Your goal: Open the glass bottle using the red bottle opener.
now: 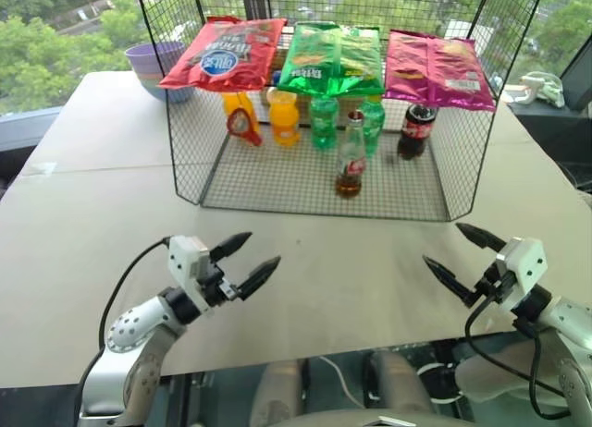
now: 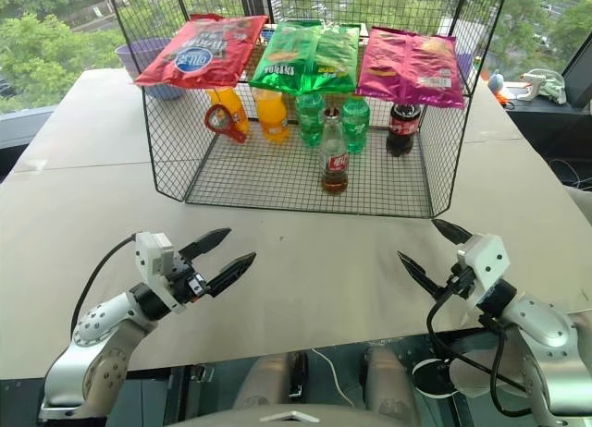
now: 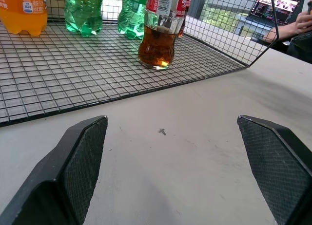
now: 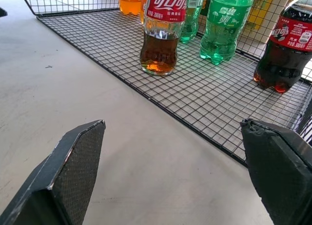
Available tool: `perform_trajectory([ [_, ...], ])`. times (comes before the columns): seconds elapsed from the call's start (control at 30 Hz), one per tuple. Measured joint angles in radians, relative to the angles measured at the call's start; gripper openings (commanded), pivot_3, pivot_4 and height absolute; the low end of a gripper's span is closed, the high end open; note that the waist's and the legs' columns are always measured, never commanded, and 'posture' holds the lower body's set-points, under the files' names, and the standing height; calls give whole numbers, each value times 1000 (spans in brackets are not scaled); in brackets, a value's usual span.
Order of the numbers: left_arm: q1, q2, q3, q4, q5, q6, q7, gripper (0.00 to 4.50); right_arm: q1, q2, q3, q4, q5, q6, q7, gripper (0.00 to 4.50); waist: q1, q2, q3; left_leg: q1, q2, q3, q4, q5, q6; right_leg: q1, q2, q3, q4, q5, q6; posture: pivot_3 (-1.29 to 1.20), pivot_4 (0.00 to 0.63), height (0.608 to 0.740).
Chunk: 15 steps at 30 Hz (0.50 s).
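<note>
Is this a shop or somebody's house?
Probably neither: it looks like a test room set up like a small shop. A wire rack on a table holds drinks and three chip bags, and trees show through big windows.

The glass bottle (image 4: pixel 160 32) has a red label reading "可口可乐"; the cola bottle (image 4: pixel 286 49) label shows "300".

Three chip bags (image 1: pixel 335 57), two orange bottles (image 1: pixel 283 117), two green bottles (image 1: pixel 324 122), one cola bottle (image 1: pixel 416 129), one glass bottle (image 1: pixel 351 159), one red bottle opener (image 1: pixel 243 125), one bowl (image 1: pixel 155 65).
</note>
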Motion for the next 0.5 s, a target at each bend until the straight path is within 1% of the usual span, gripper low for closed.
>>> perform_trajectory([
  [0.1,-15,-10,4,5,0,-1,13,4399,-4,12,2,0,1,-14,5,4500,1,0,0,0,0,0,0,0,0,0,0,0,0,0,0,0,150,740],
  [0.27,-113,-59,36,36,-2,3,112,4399,-47,75,24,-36,32,-71,15,4500,0,0,0,0,0,0,0,0,0,0,1,0,1,0,0,0,150,740],
  [0.37,-175,-63,46,54,-1,44,181,4399,-87,107,46,-88,57,-78,2,4500,0,0,0,0,0,0,0,0,0,0,1,0,2,1,-1,0,150,740],
  [0.5,-289,-57,63,69,-29,135,256,4399,-159,117,68,-195,112,-42,-33,4500,1,-1,0,0,-1,1,1,0,0,0,1,0,3,2,-3,0,150,740],
])
